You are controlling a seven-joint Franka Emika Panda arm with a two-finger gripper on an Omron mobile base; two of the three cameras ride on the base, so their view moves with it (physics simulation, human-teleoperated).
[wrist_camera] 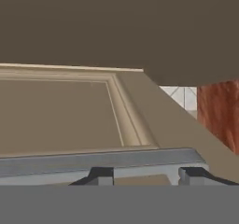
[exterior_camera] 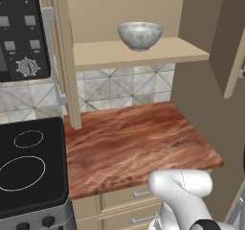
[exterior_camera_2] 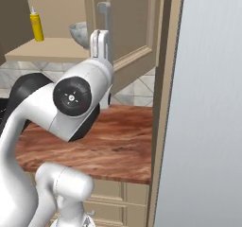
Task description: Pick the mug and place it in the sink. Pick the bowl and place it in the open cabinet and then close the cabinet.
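The mottled grey-white bowl (exterior_camera: 140, 35) stands upright on the inner shelf (exterior_camera: 143, 55) of the open beige cabinet; its rim also peeks out behind my hand (exterior_camera_2: 77, 31). The cabinet's right door (exterior_camera_2: 134, 22) is swung out over the counter. My gripper (wrist_camera: 145, 176) is right up against that door's silver bar handle (wrist_camera: 93, 159), which runs across just beyond my fingertips (wrist_camera: 101, 174). The fingers stand apart with nothing between them. The mug and the sink are out of view.
A wood-grain counter (exterior_camera: 139, 143) lies below the cabinet, with beige drawers (exterior_camera: 129, 195) under it. A black cooktop (exterior_camera: 28, 166) sits at the left. A yellow bottle (exterior_camera_2: 36, 25) stands on the shelf. A tall pale panel (exterior_camera_2: 212, 103) closes off the right.
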